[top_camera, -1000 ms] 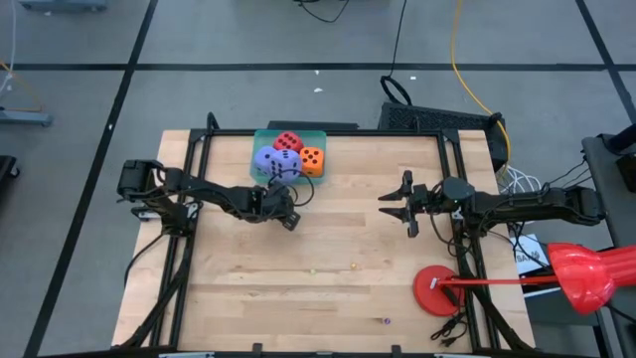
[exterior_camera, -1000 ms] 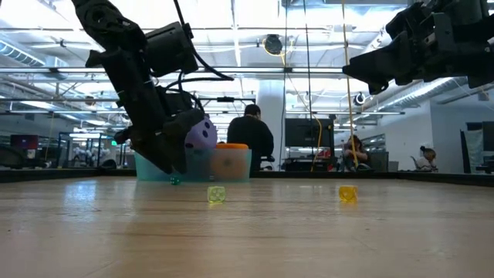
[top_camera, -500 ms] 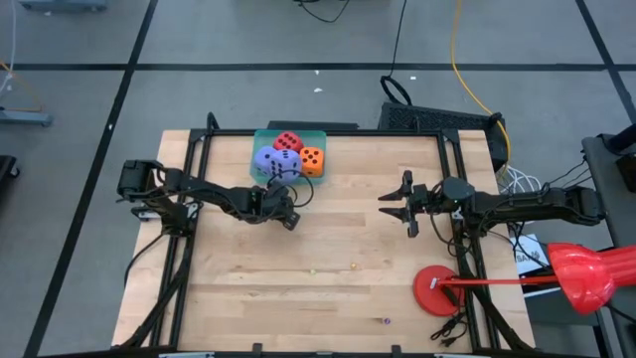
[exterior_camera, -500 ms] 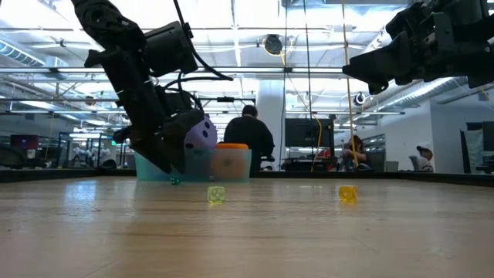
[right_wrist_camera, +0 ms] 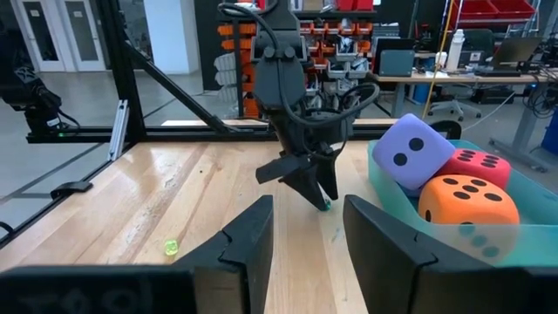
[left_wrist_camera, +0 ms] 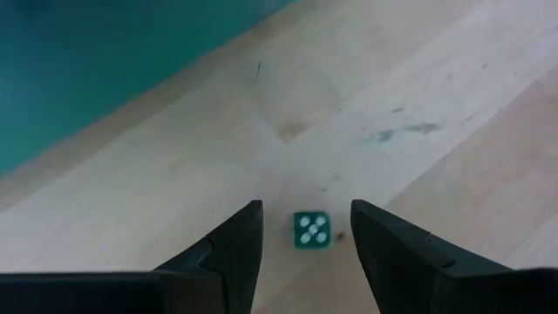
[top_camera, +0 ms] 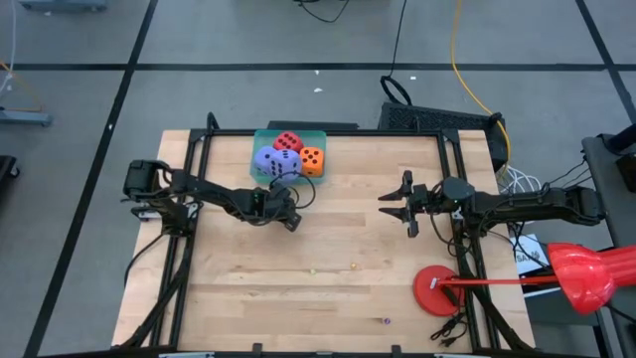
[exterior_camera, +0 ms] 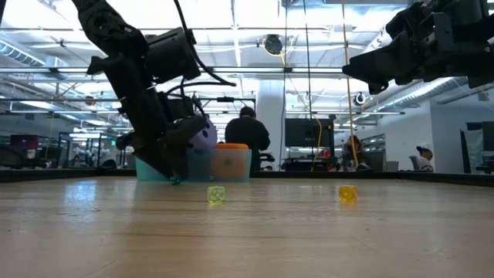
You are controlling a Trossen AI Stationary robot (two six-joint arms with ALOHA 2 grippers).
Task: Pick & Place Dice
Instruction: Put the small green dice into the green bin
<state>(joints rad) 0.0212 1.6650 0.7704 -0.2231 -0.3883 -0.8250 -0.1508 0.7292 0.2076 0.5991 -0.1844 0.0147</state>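
The left gripper [left_wrist_camera: 305,240] is pointing down at the light wooden table [top_camera: 328,249], just in front of the flat teal-green square tray [top_camera: 263,138], with its two dark fingers [left_wrist_camera: 234,244] standing apart on either side of a tiny green die with white pips [left_wrist_camera: 310,230]. That die is lying on the wood between the fingers; neither finger is visibly touching it. In the right wrist view the same gripper [right_wrist_camera: 312,187] is showing tip-down over the small green die [right_wrist_camera: 325,206], beside the tray wall.

The large soft dice are sitting together in the tray: the red cube [top_camera: 288,141] toward the far side, the orange cube [top_camera: 312,159] on the right, and a purple-blue cube [top_camera: 275,161] on the left, riding higher than the others. A second purple-blue cube is sitting beside it, in front of the red cube.

The right gripper [top_camera: 390,205] is hanging above the table's right half, well apart from the tray, with its fingers spread and nothing between them.

Two more tiny dice, one yellow-green [exterior_camera: 216,194] and one amber [exterior_camera: 347,193], are lying on the bare wood nearer the front.
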